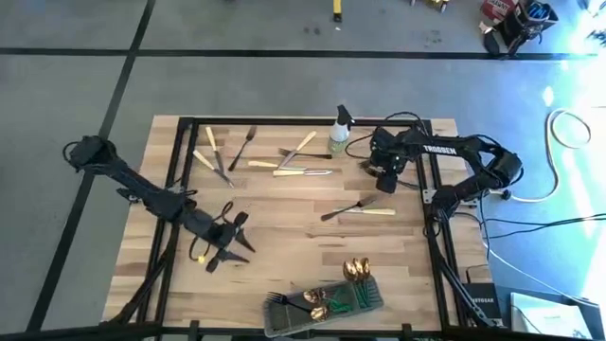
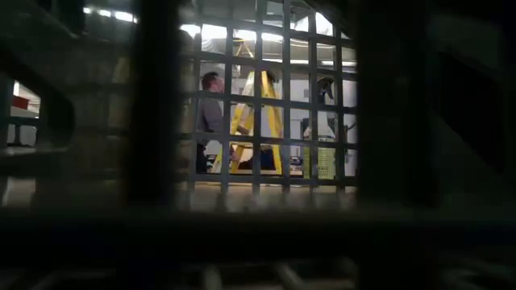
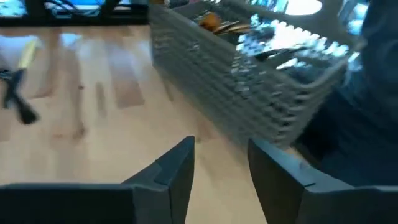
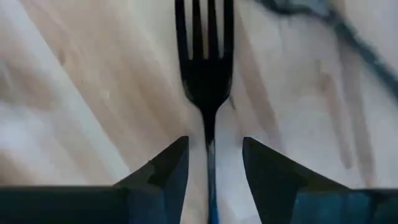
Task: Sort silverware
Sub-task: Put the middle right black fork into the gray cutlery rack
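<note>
The right hand [image 4: 210,163] hangs low over the far right part of the worktop [image 1: 284,237], just beside the spray bottle [image 1: 340,133], its two fingers spread apart with a dark fork [image 4: 204,68] lying between them. In the right wrist view the fork's handle runs straight through the gap between the fingers and its tines point away from the wrist, so the long axis lies in line with the hand's reach and square across the closing direction; the fingers have not yet closed on it. Judged from this, a short drop and a squeeze should take the handle.

The rest of the loose silverware [image 1: 289,166] lies scattered along the far side, with another fork and a cream-handled piece [image 1: 358,208] near the middle. The left hand [image 1: 227,242] waits released and empty over the near left of the worktop, well apart from that fork, facing the grey mesh caddy [image 3: 249,81], which stands at the near edge already holding gold spoons [image 1: 357,270] and forks. The right arm is plainly the nearer.
</note>
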You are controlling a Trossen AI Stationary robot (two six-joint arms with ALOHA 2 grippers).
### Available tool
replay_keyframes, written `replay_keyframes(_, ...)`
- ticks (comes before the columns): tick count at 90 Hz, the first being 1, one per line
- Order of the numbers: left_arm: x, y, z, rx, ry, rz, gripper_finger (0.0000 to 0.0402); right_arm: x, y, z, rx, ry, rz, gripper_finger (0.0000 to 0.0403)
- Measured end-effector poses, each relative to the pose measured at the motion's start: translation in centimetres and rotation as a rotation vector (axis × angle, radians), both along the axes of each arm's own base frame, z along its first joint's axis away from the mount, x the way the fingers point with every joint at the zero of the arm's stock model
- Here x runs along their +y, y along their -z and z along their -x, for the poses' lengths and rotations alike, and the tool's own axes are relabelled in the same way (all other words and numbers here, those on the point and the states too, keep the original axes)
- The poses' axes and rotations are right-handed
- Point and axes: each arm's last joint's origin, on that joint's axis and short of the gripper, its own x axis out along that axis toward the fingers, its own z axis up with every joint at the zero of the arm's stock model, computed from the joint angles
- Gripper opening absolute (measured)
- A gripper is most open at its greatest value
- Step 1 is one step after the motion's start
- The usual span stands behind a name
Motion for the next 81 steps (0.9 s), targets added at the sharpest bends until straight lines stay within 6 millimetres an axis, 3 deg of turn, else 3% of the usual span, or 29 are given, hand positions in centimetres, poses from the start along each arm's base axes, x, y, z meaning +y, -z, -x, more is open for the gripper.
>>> replay_keyframes(9, -1.4, -0.1, 0.9, 0.010, 0.046, 0.047, 0.0135, -0.1, 0.4, -0.2, 0.015, -0.006, -0.015, 0.0102)
replay_keyframes(27, -3.8, 0.4, 2.4, 0.072, 0.161, 0.100, 0.0135, -0.1, 0.9, -0.4, 0.019, 0.025, -0.062, 0.0014)
replay_keyframes(40, -5.5, 1.0, 2.7, 0.028, 0.282, 0.000, 0.0134, -0.5, 0.4, -0.9, -0.009, 0.066, -0.078, 0.0008)
replay_keyframes(61, -7.6, 1.5, 0.0, -0.034, 0.292, -0.176, 0.0103, -1.4, -0.5, -2.2, -0.124, 0.069, -0.060, 0.0002)
replay_keyframes(81, -9.9, 2.8, -3.0, -0.012, 0.284, -0.179, 0.0084, -1.6, -0.8, -2.6, -0.181, 0.084, -0.057, 0.0001)
